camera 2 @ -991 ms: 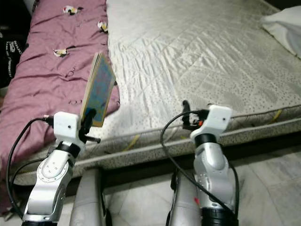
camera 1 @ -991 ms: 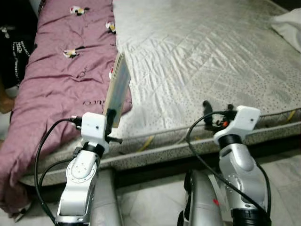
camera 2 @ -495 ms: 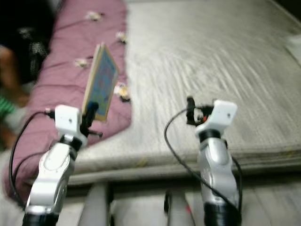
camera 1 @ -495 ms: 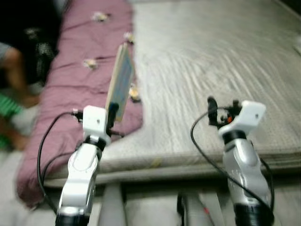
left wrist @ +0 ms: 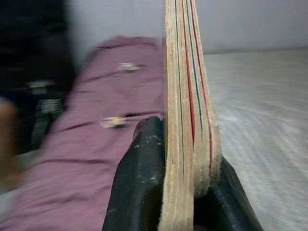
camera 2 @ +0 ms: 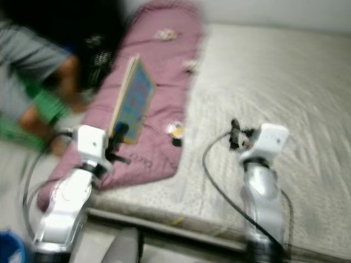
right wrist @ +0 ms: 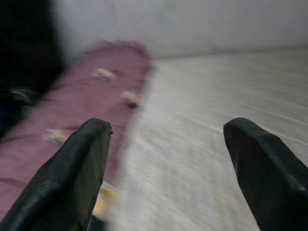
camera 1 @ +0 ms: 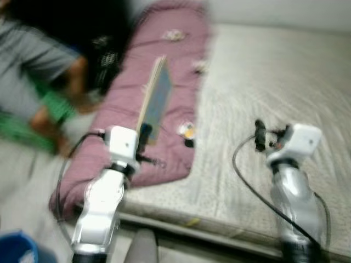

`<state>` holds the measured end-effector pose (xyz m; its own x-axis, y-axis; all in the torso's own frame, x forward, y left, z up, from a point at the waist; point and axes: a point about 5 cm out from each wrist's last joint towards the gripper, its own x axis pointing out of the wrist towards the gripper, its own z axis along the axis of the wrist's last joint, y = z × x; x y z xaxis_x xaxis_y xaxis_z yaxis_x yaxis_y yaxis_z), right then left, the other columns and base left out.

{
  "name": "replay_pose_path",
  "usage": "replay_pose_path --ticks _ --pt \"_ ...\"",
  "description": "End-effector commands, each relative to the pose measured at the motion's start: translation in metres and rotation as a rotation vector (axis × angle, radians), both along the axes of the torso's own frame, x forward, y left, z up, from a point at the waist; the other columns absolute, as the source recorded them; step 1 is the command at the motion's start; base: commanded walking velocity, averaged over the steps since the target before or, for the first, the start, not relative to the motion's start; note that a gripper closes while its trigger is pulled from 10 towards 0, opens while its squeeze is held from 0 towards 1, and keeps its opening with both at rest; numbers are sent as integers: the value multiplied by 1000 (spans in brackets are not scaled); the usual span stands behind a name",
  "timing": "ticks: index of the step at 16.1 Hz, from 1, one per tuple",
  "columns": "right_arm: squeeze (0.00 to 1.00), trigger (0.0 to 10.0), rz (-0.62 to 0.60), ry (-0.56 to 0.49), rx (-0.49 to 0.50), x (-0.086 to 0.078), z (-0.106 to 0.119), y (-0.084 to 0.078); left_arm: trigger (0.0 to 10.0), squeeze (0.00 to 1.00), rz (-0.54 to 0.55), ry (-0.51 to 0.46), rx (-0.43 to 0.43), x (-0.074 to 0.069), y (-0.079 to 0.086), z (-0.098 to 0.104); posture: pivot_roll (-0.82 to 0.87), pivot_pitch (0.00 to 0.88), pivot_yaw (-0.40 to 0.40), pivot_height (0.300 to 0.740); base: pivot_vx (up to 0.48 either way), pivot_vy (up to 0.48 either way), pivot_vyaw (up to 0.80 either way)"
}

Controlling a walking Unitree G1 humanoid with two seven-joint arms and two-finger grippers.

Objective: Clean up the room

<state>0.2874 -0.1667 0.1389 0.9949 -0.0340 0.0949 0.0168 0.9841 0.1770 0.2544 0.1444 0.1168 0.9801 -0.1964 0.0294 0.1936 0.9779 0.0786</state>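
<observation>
A blurred view from the robot's head: its two silver arms are raised before one bed point(camera 1: 285, 109) covered in a pale quilted mattress; along the bed's left side lies one mauve blanket point(camera 1: 164, 104) dotted with small pale motifs, one of them beside a small dark spot near the blanket's lower edge. The left gripper point(camera 1: 143, 131) is clamped tight on the lower end of one thin book point(camera 1: 155, 98), which stands tilted upward over the blanket; the left wrist view shows the book's point(left wrist: 185, 120) layered cream edge with red and blue lines pinched between the two black fingers point(left wrist: 142, 183). The right gripper point(camera 1: 259, 133) is held over the mattress, its two fingers point(right wrist: 82, 168) spread wide with nothing between them. At upper left one person point(camera 1: 38, 60) in grey with something green sits beside the bed, too blurred to detail; one blue container point(camera 1: 16, 249) shows on the pale floor at lower left.
</observation>
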Motion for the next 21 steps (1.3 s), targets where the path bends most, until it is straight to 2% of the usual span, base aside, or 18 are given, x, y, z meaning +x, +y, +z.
replay_pose_path --ticks 1,6,11,21 --pt "0 10000 -67 16 -30 -12 -6 -20 10000 0 -34 -36 -24 6 -10 11 0 0 33 740 0 0 0" --pt "0 10000 -60 27 -36 -12 -9 -18 10000 0 -39 -30 7 5 -11 9 2 0 27 740 0 0 0" --pt "0 10000 -61 63 -62 -15 -17 -17 10000 0 -38 -2 -6 1 -11 4 3 0 24 740 0 0 0" --pt "0 10000 -31 67 -42 -13 -19 -12 10000 0 -38 -7 -10 5 -13 5 4 0 28 740 0 -286 0"
